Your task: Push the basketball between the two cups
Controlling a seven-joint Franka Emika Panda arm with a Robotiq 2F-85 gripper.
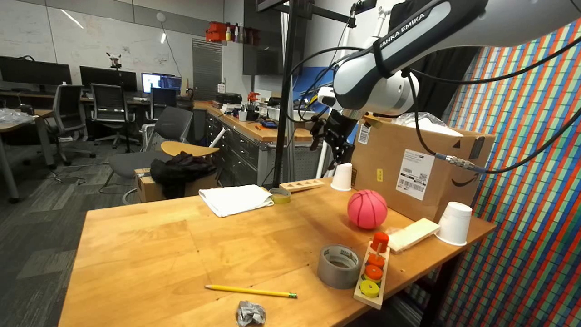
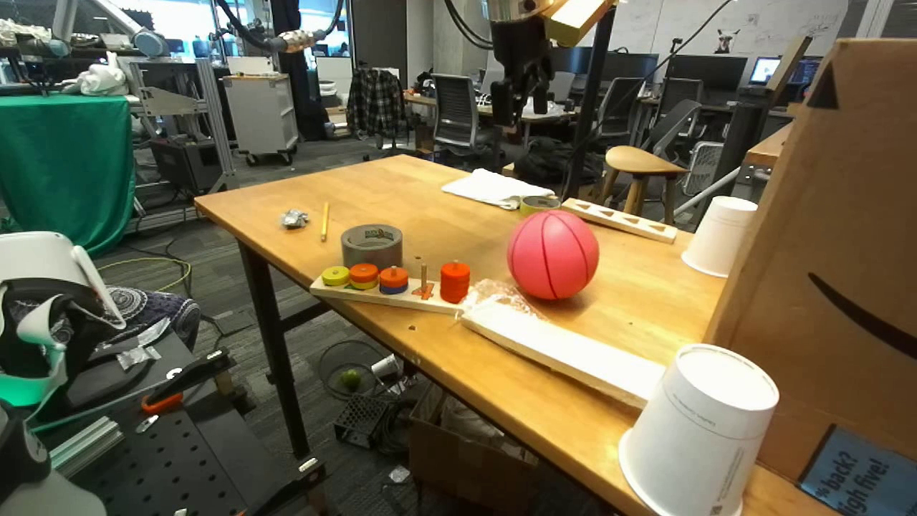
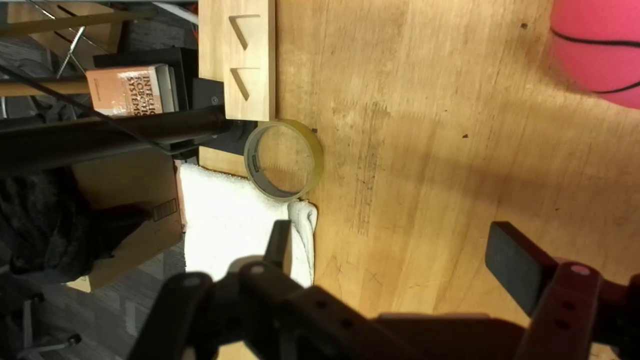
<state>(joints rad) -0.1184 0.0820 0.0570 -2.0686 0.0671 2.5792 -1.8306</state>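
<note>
The basketball (image 1: 367, 209), pinkish-red with dark seams, rests on the table, out from the line joining the two cups. Part of the basketball (image 3: 602, 55) shows at the upper right of the wrist view. Two white cups stand upside down by the cardboard box: a far cup (image 1: 342, 176) at one end and a near cup (image 2: 698, 430) at the other. Neither cup shows in the wrist view. My gripper (image 3: 391, 235) is spread wide with nothing between its fingers. In an exterior view the gripper (image 2: 523, 115) hangs high above the table, apart from the ball.
A large cardboard box (image 1: 404, 168) stands behind the ball. Beside the ball lie a pale wooden board (image 1: 414, 235), a peg toy with rings (image 1: 373, 274) and a grey tape roll (image 1: 339, 266). A white towel (image 3: 225, 225), thin tape roll (image 3: 317, 155) and wooden strip (image 3: 250, 60) line one edge.
</note>
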